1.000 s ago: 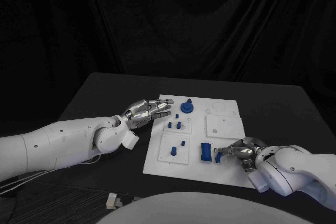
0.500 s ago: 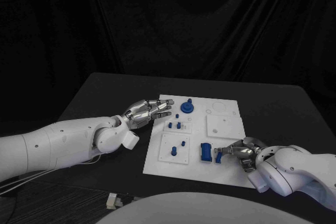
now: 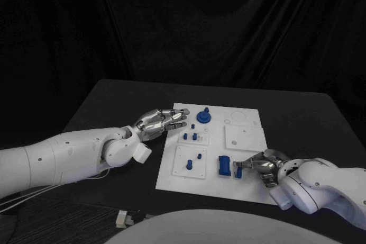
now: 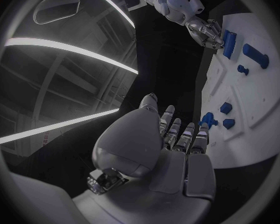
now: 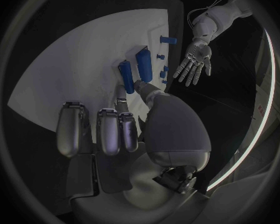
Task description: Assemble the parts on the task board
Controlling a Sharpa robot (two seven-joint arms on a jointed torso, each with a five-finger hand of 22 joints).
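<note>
While hovering at board point(image 3: 244, 172) near edge, right hand point(image 3: 262, 166) sits just beside two upright blue blocks point(image 3: 223, 165), fingertips at slimmer one; grip or mere touch — cannot tell. Probably lining up to seat it. Left hand point(image 3: 161, 122) hangs flat, fingers apart, holding nothing, over board's left rim. Beyond: blue knob point(image 3: 203, 116), small pegs point(image 3: 192, 133), another peg point(image 3: 191, 162). Nothing blocking.

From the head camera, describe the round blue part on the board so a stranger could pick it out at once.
Start at the white board in the middle of the black table. Go to its far edge, just past the left hand, whose fingers are spread and hold nothing. The round part sits there: a wide disc with a knob on top, while the neighbouring pegs are small and thin.
</note>
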